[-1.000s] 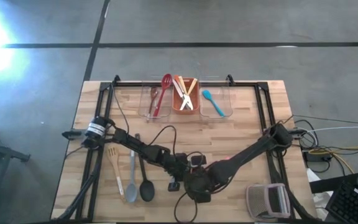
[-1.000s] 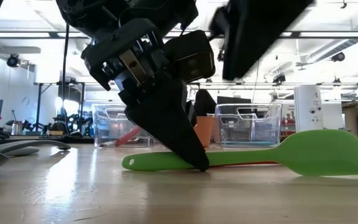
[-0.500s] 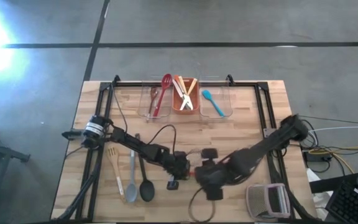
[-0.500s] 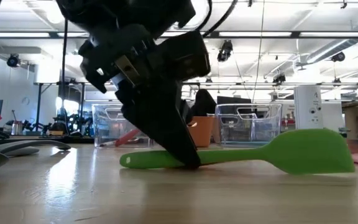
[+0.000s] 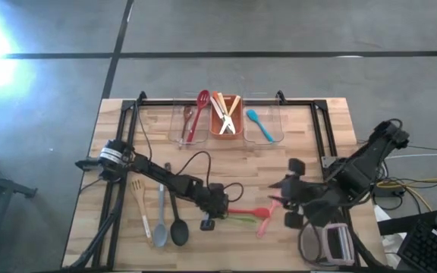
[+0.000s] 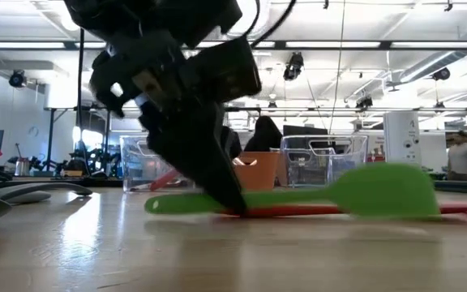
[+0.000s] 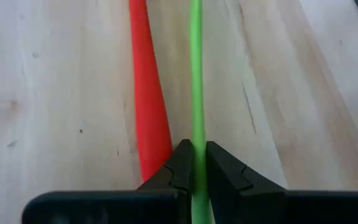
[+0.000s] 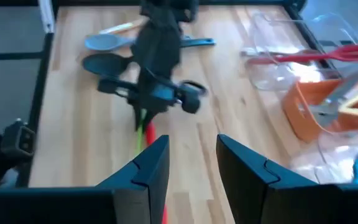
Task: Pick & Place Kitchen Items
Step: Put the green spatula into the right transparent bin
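A green spatula (image 6: 379,191) lies on the table's near middle, its handle toward the left and its blade toward the right. It also shows in the high view (image 5: 240,220). A red spoon (image 5: 250,211) lies right beside it, and a pink spoon (image 5: 264,226) just to their right. My left gripper (image 5: 217,206) is shut on the green handle. My right gripper (image 5: 285,202) is open and empty, to the right of these utensils and above the table. My left gripper pinches the green spatula's handle (image 7: 196,134) between its two fingers, about a third of the way in from the free end. The fingers (image 6: 217,182) slant down from the table's left, in line with the handle. The spatula lies about level at table height; whether it is clear, I cannot tell.
A wooden fork spatula (image 5: 137,199), a grey spoon (image 5: 160,221) and a black spoon (image 5: 177,226) lie at the near left. Two clear bins (image 5: 190,125) (image 5: 268,125) and an orange bin (image 5: 226,121) holding utensils stand at the far edge. A grey-and-pink gadget (image 5: 326,244) sits near right.
My right gripper has drawn away from above the utensils toward the table's right edge, which uncovers the red and pink spoons. My left gripper, still shut on the green handle, has shifted a little toward the table's left, and the spatula has gone with it.
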